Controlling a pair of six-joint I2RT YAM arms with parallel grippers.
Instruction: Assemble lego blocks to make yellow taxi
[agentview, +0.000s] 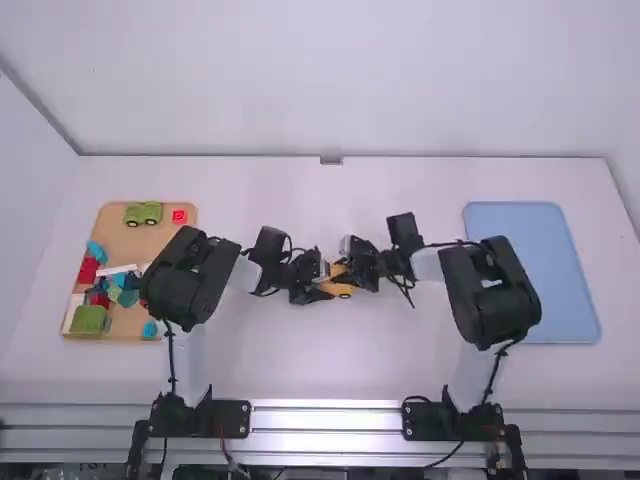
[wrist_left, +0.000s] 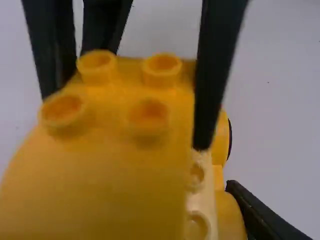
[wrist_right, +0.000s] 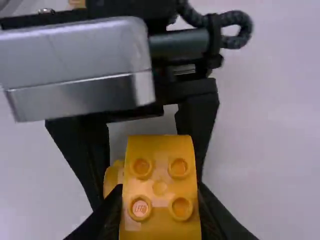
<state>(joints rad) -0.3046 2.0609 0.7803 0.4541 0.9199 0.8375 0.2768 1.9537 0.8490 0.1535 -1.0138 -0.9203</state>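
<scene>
At mid-table (agentview: 300, 360), left gripper (agentview: 322, 284) and right gripper (agentview: 347, 273) clamp a yellow taxi (agentview: 339, 291), long axis left-to-right.

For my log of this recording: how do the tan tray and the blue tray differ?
The tan tray is wood-coloured; the blue tray is light blue. The tan tray lies beyond the left arm, the blue tray beyond the right arm. Both lie on the table and have rounded corners.
</scene>
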